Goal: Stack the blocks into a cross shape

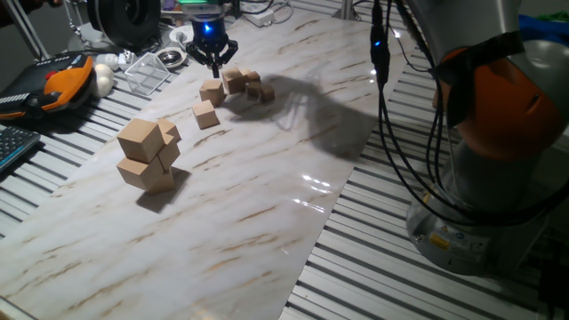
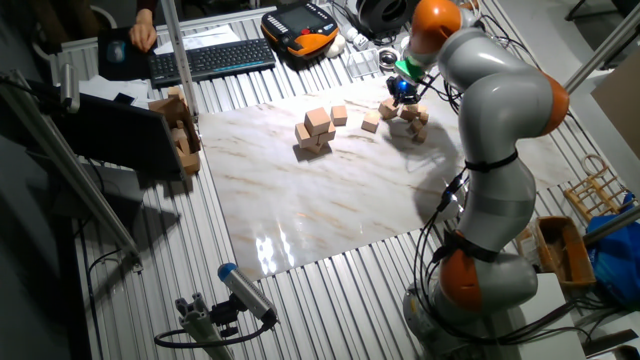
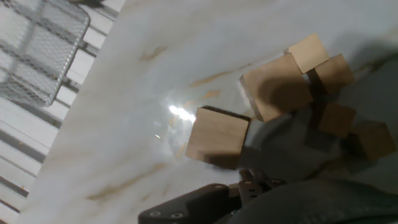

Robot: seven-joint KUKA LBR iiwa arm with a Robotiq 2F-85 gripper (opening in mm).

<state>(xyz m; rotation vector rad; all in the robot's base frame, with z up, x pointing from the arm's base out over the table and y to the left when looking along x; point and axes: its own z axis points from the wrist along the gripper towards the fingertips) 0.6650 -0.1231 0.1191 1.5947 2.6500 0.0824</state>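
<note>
Three mid-size tan blocks lie at the far end of the marble board: one (image 1: 212, 92) just under my gripper, one (image 1: 206, 114) nearer the camera, one (image 1: 236, 80) to the right, against tiny cubes (image 1: 260, 90). My gripper (image 1: 214, 68) hangs just above and behind the first block, fingers drawn together to a point with nothing between them. In the hand view that block (image 3: 216, 134) lies just ahead of the fingertips (image 3: 252, 180); a second block (image 3: 275, 87) sits beyond it among small cubes (image 3: 336, 118). From the other fixed view the gripper (image 2: 403, 95) hovers over the same cluster (image 2: 388, 108).
A pile of bigger tan cubes (image 1: 147, 156) stands at the left middle of the board. Off the far left edge are a clear wire-mesh tray (image 1: 147, 71), an orange-black pendant (image 1: 62, 82) and a keyboard (image 1: 13, 147). The arm's base (image 1: 498, 178) fills the right.
</note>
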